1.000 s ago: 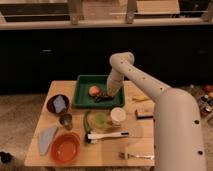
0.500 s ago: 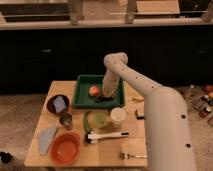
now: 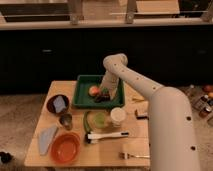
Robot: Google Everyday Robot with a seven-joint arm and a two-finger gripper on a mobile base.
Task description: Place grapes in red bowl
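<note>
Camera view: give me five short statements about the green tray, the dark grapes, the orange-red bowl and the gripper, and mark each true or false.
1. The small cluster of dark red-purple grapes lies in the rectangular green plastic tray. True.
2. The wide, shallow orange-red plastic bowl already holds the grapes. False: it looks empty, and the grapes are in the tray.
3. The gripper is down inside the tray, right at the grapes. True.
4. A single round orange-red fruit sits in the tray beside the grapes. True.
5. The orange-red bowl stands at the table's far edge, behind the tray. False: it stands at the near left corner of the light wooden table, in front of the tray.
</note>
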